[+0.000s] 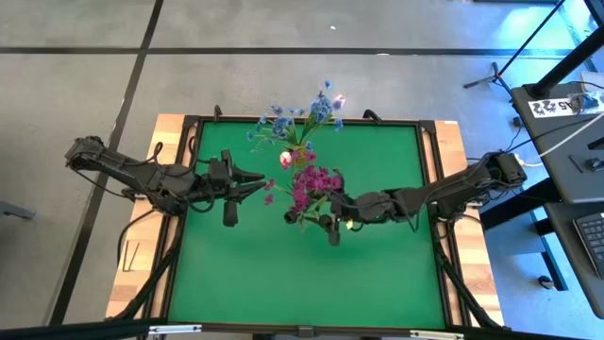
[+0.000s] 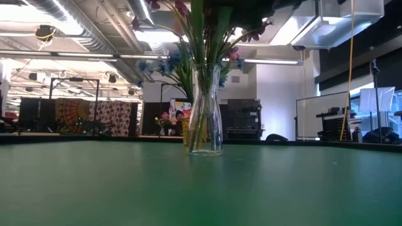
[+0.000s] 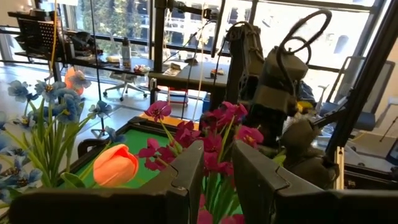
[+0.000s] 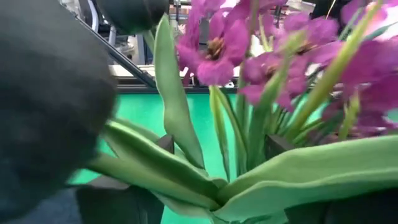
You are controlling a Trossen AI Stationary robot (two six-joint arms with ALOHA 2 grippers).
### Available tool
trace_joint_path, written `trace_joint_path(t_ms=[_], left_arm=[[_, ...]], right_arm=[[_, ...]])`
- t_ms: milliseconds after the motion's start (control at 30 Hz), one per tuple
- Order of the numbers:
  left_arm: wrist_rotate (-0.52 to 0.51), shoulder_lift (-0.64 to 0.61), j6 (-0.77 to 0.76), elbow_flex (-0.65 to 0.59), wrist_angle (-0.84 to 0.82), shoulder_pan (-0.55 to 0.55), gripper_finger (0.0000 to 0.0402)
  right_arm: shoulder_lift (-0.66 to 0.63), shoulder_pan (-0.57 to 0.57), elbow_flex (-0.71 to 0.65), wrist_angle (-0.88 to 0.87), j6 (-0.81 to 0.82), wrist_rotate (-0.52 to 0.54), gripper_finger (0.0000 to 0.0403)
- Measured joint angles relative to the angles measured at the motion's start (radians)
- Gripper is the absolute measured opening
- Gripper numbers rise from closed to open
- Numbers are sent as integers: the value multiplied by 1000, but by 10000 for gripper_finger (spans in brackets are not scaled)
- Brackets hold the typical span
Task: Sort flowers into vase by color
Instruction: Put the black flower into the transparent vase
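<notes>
A clear glass vase [image 2: 205, 116] stands upright on the green table, with green stems in it. Magenta flowers [image 1: 311, 179] spread above it. Blue flowers [image 1: 304, 115] rise toward the far edge, and a pink tulip bud [image 1: 286, 158] sits between the two bunches. My left gripper [image 1: 257, 186] is open and hovers left of the magenta flowers [image 3: 214, 134]. My right gripper [image 1: 326, 205] is open at their right side, and stems and leaves [image 4: 233, 146] stand between its fingers. Dark buds show. My right gripper comes level from the table's right, with its fingers [image 4: 277, 146] on either side of the magenta flowers' green stems [image 4: 221, 130] just below the blooms. Long leaves [image 4: 298, 171] lie across the fingers. I cannot tell whether the fingers touch the stems.
A raised dark frame [image 1: 429, 189] and wooden borders edge the green table. Bare green surface [image 1: 302, 274] lies toward the near edge. My right arm [image 3: 273, 81] shows behind the flowers in the left wrist view. Room furniture stands beyond the table.
</notes>
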Motion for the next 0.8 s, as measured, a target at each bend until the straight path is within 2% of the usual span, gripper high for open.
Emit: trace_joint_path(t_ms=[333,500,800], left_arm=[[0,0,-19,0,-7,-2,80],[0,0,-18,0,-7,-2,80],[0,0,-29,0,-7,-2,80]], right_arm=[[-106,0,0,-144,38,0,267],[-112,0,0,-146,61,-50,273],[-113,0,-1,-227,92,-52,287]])
